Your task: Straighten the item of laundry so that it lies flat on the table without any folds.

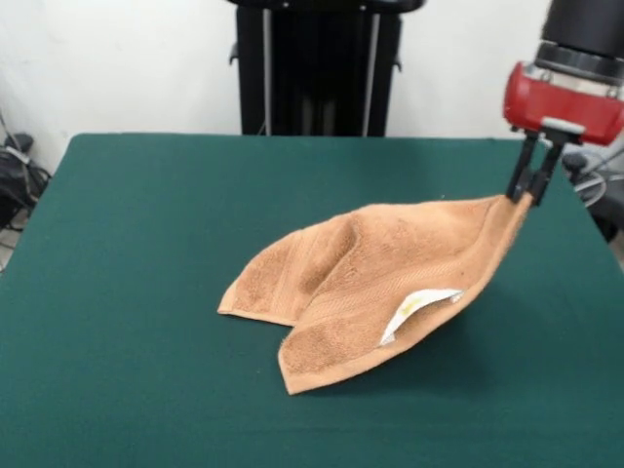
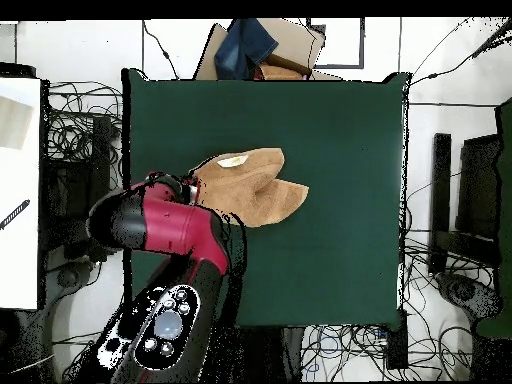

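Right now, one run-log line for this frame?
pincer: shut on towel corner, lifted | towel: still folded, far end resting on table | label: showing | state: not flat yet

Sawyer arm: glossy red shell with black joints, grey button panel on the lower link, slim black gripper under a red wrist.

Orange-tan towel, folded, one corner lifted off green table

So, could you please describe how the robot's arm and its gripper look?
The arm is glossy red with black joints, and a grey control panel with round buttons sits near its base. The gripper has a red housing under a black cylindrical wrist, with thin black jaws.
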You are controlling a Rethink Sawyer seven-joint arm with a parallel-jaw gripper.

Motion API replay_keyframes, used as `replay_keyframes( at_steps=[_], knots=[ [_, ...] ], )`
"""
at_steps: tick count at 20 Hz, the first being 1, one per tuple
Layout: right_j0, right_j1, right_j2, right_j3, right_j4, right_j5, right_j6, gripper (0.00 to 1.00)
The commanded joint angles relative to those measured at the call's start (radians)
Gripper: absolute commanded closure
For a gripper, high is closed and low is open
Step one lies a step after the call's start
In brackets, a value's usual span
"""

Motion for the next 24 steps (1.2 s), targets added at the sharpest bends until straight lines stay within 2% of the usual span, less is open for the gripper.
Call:
replay_keyframes(
  at_steps=[1,6,10,14,18,24],
  knots=[
    [-0.143,-0.093,0.197,0.155,-0.122,-0.015,-0.034,1.0],
    [-0.342,-0.185,0.308,0.185,-0.186,0.061,-0.144,1.0],
    [-0.455,-0.231,0.367,0.155,-0.236,0.159,-0.19,1.0],
    [-0.51,-0.252,0.392,0.132,-0.286,0.213,-0.178,1.0],
    [-0.556,-0.248,0.43,0.139,-0.334,0.19,-0.162,1.0],
    [-0.568,-0.249,0.456,0.151,-0.398,0.17,-0.12,1.0]
  ],
)
